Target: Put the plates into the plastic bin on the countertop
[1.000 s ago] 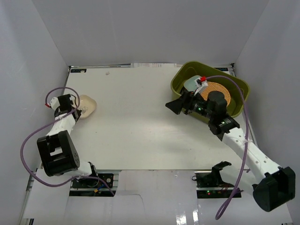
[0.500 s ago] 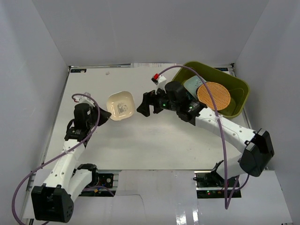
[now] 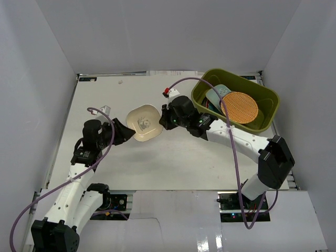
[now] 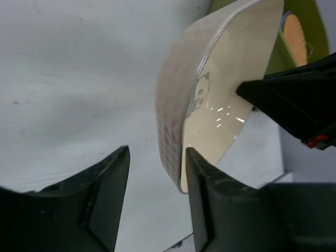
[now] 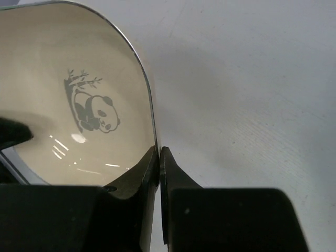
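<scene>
As the right arm [image 3: 181, 113] pinched one rim of the cream square plate [image 3: 144, 122] in its jaws above the table [image 3: 157, 157], the left arm [image 3: 97, 134] had its jaws spread around the opposite rim, the olive bin [image 3: 266, 118] lying nearer the right arm.

You are working in a robotics test cell, not a home or a kitchen. In the top view, plain white walls [image 3: 47, 42] close in a flat white countertop [image 3: 173, 157] on the left, far and right sides. Two black-and-white robot arms [image 3: 73, 178] [image 3: 236, 139] stand at the lower edge of the frame. Exposed electronics boards [image 3: 102, 203] [image 3: 236, 201] with lit indicators sit beside the arm bases. Loose purple cables [image 3: 184, 80] run along both arms.
</scene>
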Motion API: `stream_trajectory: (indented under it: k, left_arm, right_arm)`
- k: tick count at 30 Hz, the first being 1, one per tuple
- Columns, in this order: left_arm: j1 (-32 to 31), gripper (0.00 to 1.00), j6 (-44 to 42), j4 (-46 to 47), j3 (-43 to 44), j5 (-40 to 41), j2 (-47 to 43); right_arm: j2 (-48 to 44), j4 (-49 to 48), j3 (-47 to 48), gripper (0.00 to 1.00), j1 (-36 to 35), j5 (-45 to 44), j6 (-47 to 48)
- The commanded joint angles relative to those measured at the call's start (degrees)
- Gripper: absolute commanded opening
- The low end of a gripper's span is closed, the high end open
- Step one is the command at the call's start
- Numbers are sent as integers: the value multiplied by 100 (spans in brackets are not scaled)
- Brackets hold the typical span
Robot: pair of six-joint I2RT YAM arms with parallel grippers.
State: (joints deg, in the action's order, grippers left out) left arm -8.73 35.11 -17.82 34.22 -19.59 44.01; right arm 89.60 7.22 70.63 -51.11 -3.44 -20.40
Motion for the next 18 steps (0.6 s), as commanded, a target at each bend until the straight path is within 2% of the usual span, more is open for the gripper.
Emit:
stream_trajectory:
  k: [1,4,6,11,14,18]
  left_arm:
    - [-15,63,-285,-45,129,-693,-129]
    - [-15,90,-601,-186,226,-1062,-164]
    - [-15,98,-785,-292,252,-1396,-287]
    - [-15,98,-902,-187,-159,-1600,-760]
    - [-15,98,-910,-2,-187,-1679,-972]
    - [-15,98,-945,16,-205,-1776,-850]
  right_arm:
    - [-153,-134,188,8,49,-726,168]
    - [-416,-98,179,8,408,-878,221]
    - [-741,-90,66,8,1031,-607,160]
    - [-1654,-55,-356,8,3040,-411,-25]
    - [-1928,-28,-743,8,3964,-552,-262]
    - [-2061,-81,-1226,8,4934,-298,-657]
